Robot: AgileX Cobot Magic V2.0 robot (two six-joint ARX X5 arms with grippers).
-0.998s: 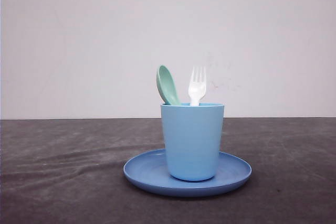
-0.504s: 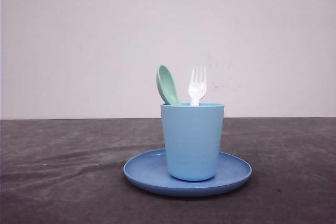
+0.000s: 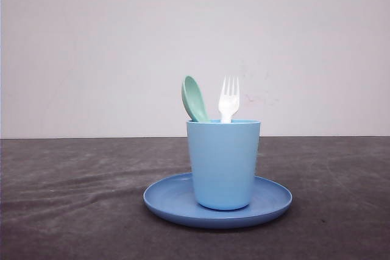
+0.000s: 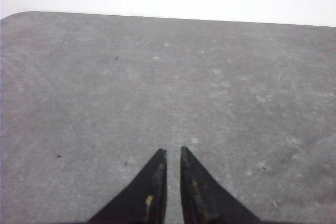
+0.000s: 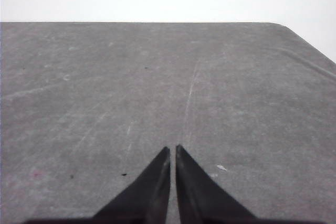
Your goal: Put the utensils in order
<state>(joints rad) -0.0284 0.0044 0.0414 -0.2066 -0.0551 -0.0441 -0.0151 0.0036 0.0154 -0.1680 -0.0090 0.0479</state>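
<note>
1. Bench [image 3: 67, 211]: a dark grey, scuffed surface with pale streaks, set against a plain white wall [image 3: 91, 47]. In the front view its far edge runs level across the picture.

2. Plate [image 3: 167, 202]: a blue round plate lies flat on the bench, about midway between the left and right edges and towards the near edge.

3. Cup [image 3: 223, 162]: a light blue cup stands upright on the plate, roughly at its centre, with bare plate rim showing all around its base.

4. Spoon [image 3: 194, 98]: mint green, standing in the cup with its bowl uppermost. It leans towards the bench's left edge and sits at the left side of the cup's rim. The handle is hidden inside the cup.

5. Fork [image 3: 229, 99]: white, standing in the cup with tines uppermost, close to upright, just right of the spoon. The two heads are near each other but apart. Its handle is hidden by the cup wall.

6. Left gripper [image 4: 172, 151]: the two dark fingers are pressed nearly together, a thin slit between the tips, and hold nothing. Bare bench lies beyond them, with a rounded bench corner visible.

7. Right gripper [image 5: 172, 148]: fingers likewise drawn together to a thin slit, holding nothing, over bare bench with a bench corner in sight.
</note>
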